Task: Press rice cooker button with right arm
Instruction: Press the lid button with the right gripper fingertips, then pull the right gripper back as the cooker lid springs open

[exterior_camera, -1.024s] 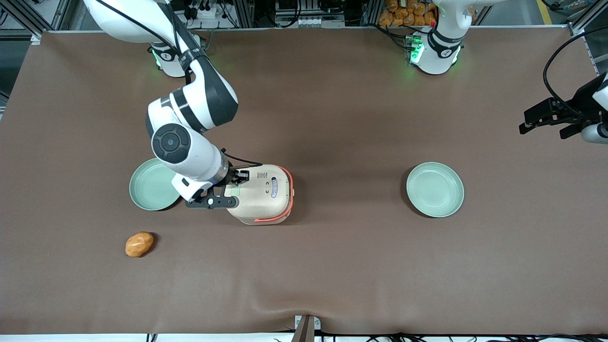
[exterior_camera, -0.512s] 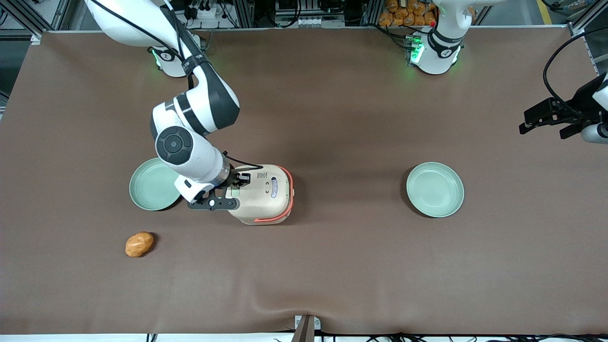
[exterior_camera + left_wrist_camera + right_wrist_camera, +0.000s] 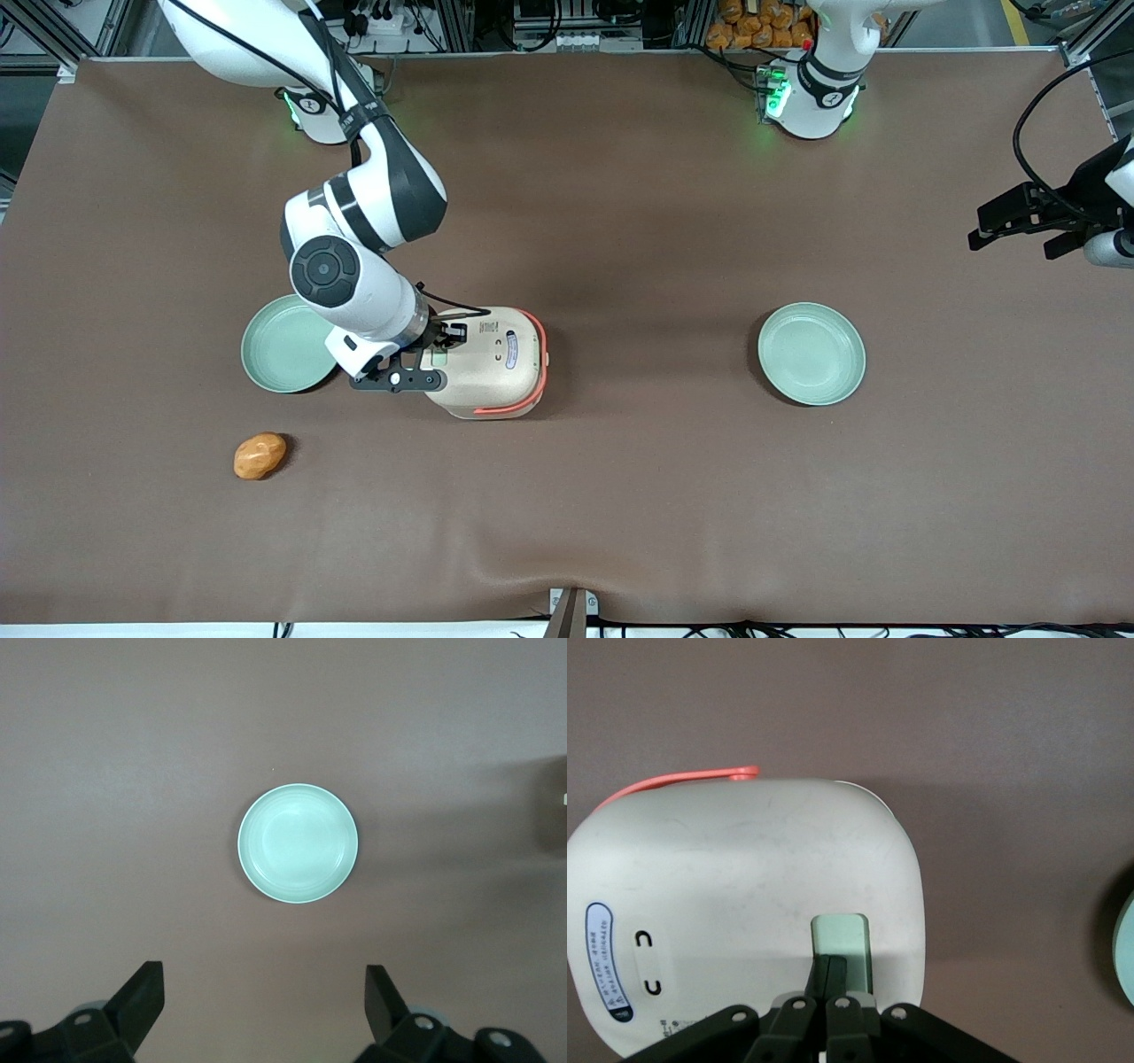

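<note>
1. Cream plastic fills the right wrist view: we see the rice cooker (image 3: 744, 912) from above, its coral handle band along one edge and a pale green button (image 3: 842, 946) set in the lid near the rim.
2. We find the cooker (image 3: 492, 359) on the brown table (image 3: 620, 221), toward the working arm's end, just beside a pale green plate (image 3: 282, 344). A second plate (image 3: 811, 354) lies well apart, toward the parked arm's end, and an orange bun-like thing (image 3: 260, 455) sits nearer to the front camera than the first plate.
3. We read the gripper (image 3: 829, 979) as pressed shut with nothing between its fingers: the two tips meet in one narrow point resting on the button's edge. Closing them that way, we judge, makes a single stiff tip suited to pushing a small button.
4. From the front, the gripper (image 3: 434, 359) sits over the cooker's lid on the side facing the near plate, with the right arm (image 3: 354, 248) bent down steeply, which would let the push go straight into the lid.
5. Against the frame a second ago, the arm's round joint cap has shifted slightly down and toward the cooker, and the gripper has settled closer over the button. Since half a second ago we see almost no change; the cooker, plates and bun have not moved.
6. We judge the press to be under way or just made.
</note>
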{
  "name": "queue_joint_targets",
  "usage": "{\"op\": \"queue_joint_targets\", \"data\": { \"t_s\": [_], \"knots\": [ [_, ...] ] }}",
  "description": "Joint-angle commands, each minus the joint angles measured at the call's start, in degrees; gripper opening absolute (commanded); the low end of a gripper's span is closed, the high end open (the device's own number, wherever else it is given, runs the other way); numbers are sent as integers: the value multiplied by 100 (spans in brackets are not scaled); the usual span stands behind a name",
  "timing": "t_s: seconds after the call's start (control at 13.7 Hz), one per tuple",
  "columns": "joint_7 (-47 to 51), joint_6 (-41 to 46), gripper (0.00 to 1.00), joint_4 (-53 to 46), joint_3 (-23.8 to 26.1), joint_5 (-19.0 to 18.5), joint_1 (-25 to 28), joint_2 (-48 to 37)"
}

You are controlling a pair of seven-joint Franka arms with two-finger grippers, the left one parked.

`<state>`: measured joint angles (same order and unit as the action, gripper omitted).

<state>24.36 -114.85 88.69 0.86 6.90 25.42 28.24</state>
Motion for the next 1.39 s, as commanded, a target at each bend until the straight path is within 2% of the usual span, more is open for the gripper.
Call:
{"op": "queue_joint_targets", "data": {
  "t_s": [0.0, 0.37, 1.1, 1.24, 1.32],
  "knots": [
    [42, -432, 0, 491, -34, 4, -2, 94],
    [51, -442, 0, 589, -34, -4, -28, -11],
    [-10, 1360, 1, -247, -69, 31, -212, -933],
    [-46, 1343, 87, -246, -60, 31, -527, -1031],
    [-54, 1334, 100, -246, -69, 22, -634, -1083]
  ]
}}
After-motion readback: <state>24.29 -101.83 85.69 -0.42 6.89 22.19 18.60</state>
